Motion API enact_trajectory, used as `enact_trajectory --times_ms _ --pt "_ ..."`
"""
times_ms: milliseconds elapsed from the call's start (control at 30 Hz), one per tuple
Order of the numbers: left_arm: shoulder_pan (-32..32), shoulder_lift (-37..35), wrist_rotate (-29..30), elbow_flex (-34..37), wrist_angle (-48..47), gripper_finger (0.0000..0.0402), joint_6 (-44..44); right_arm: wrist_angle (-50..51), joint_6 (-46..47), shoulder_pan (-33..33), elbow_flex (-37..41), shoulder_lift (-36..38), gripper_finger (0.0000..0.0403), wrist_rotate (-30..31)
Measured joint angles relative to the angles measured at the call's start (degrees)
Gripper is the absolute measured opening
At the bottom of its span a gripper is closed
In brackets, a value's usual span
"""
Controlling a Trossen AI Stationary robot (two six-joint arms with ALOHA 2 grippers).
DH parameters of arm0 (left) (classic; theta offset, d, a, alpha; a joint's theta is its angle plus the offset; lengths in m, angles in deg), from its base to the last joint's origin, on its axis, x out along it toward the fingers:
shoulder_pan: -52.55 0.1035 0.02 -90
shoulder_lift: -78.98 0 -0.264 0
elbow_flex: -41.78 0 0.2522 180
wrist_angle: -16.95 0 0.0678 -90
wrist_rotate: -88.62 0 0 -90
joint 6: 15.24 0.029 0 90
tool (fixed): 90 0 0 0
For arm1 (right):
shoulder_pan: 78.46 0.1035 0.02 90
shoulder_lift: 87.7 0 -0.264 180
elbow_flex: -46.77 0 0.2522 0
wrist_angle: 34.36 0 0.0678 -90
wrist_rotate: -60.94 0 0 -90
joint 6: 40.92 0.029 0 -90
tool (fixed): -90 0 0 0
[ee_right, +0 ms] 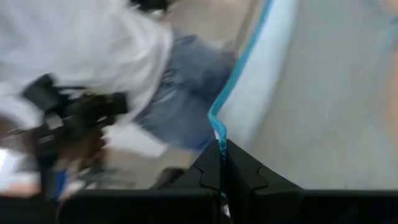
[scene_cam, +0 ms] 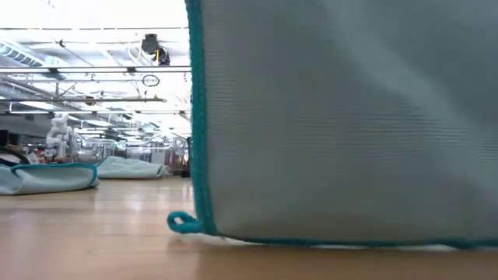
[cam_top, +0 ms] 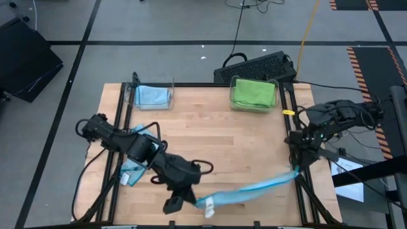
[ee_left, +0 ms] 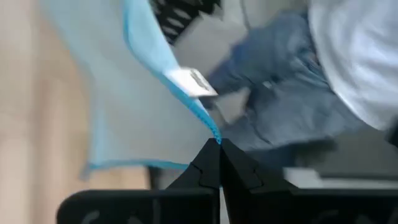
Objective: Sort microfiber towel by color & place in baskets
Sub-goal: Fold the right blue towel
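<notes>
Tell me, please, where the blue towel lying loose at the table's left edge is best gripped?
Probably at its upper fold: the loose blue towel lies crumpled beside the left arm, so a pinch from straight above suits it. Both grippers, left gripper and right gripper, now hold the stretched towel.

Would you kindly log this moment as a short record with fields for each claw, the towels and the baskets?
left claw: shut on one corner of the blue towel, near the table's front edge
right claw: shut on the opposite corner, at the table's right edge
blue towel: stretched between both claws
left basket: holds a blue towel
right basket: holds a green towel
spare towel: blue, lying under the left arm
</notes>
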Motion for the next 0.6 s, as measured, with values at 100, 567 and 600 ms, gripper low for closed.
enact_trajectory --times_ms 100,567,600 --pt "1.17 -0.36 4.12 0.0 -1.73 0.0005 2.96 3.65 -3.33 -0.02 0.0 -0.44 0.0 7.14" --pt "7.49 -0.63 20.03 3.72 -14.78 0.0005 16.04 9.85 -16.73 -0.16 1.86 -1.53 0.0 28.41" --pt "7.94 -0.61 20.76 5.11 -14.84 0.0007 16.41 9.85 -17.35 -0.31 2.5 -1.33 0.0 29.37"
